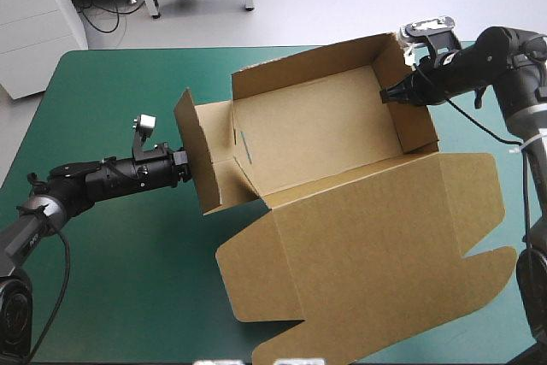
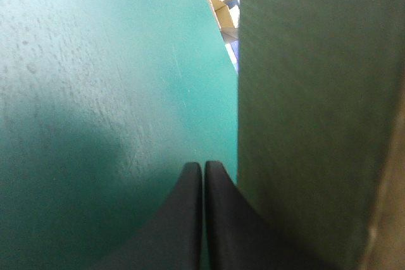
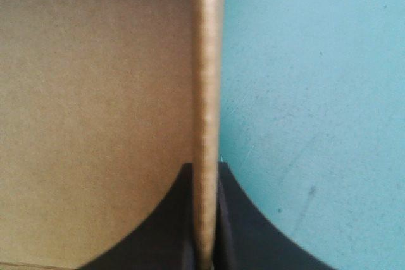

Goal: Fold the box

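Note:
The brown box (image 1: 316,134) stands in the middle of the table as an open tray with its walls raised. Its lid (image 1: 367,245) lies flat toward the front edge. My left gripper (image 1: 183,168) is shut and presses against the outside of the left end flap (image 1: 195,156). In the left wrist view its shut fingers (image 2: 203,169) lie alongside that board wall (image 2: 316,124) with nothing between them. My right gripper (image 1: 386,96) is shut on the right wall. The right wrist view shows the wall's edge (image 3: 207,61) running between the fingertips (image 3: 205,178), with the box's inside (image 3: 95,112) to one side.
The teal-green cover (image 1: 128,279) shows bare left of the box and under my left arm. The lid's notched flaps (image 1: 487,271) reach close to the table's front and right edges. The box's back wall (image 1: 308,61) stands near the far edge.

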You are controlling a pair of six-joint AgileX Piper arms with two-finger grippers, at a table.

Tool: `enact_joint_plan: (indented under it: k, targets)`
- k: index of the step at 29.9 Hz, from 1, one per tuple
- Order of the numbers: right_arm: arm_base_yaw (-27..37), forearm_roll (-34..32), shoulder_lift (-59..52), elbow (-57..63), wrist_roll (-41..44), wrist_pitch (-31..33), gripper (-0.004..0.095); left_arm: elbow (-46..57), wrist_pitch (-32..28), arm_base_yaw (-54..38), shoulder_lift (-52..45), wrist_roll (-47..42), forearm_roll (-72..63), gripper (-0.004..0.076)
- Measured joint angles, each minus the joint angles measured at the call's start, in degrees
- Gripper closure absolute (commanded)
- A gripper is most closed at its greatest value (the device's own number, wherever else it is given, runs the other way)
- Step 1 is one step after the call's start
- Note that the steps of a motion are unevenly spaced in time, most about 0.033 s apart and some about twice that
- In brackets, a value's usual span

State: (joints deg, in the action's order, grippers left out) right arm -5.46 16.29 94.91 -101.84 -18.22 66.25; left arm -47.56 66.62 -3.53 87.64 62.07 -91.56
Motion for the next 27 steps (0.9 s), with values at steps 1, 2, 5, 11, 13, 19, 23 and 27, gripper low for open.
enact_joint_plan:
  k: [1,2,5,11,13,19,23,27]
  targets:
    - [-0.6,-0.8,0.0,0.0,0.7,-0.6,0.0927,0.0,0.0,0.0,0.0,0.1,0.0,0.072]
    - [-1.1,-1.6,0.0,0.0,1.5,-1.3,0.0927,0.0,0.0,0.0,0.0,0.1,0.0,0.0706]
    - [-2.5,-4.9,0.0,0.0,4.1,-2.8,0.0927,0.0,0.1,0.0,0.0,0.1,-0.1,0.0635]
    - [-3.1,-8.3,0.0,0.0,6.4,-3.7,0.0927,0.0,0.1,0.0,0.0,0.6,-0.4,0.042]
    - [-3.1,-9.1,0.0,0.0,7.1,-3.6,0.0927,0.0,0.1,0.0,0.0,0.9,-0.8,0.0369]
    - [-3.6,-9.8,0.0,0.0,8.0,-3.9,0.0925,0.0,0.0,0.0,-0.3,4.0,-3.5,0.0281]
    - [-5.3,-10.8,0.0,0.0,8.4,-4.8,0.0924,0.0,0.1,0.4,-0.6,5.3,-4.1,0.0237]
    - [-7.7,-14.2,0.0,0.0,10.6,-6.0,0.0924,0.0,0.1,2.0,-0.6,6.1,-4.3,0.022]
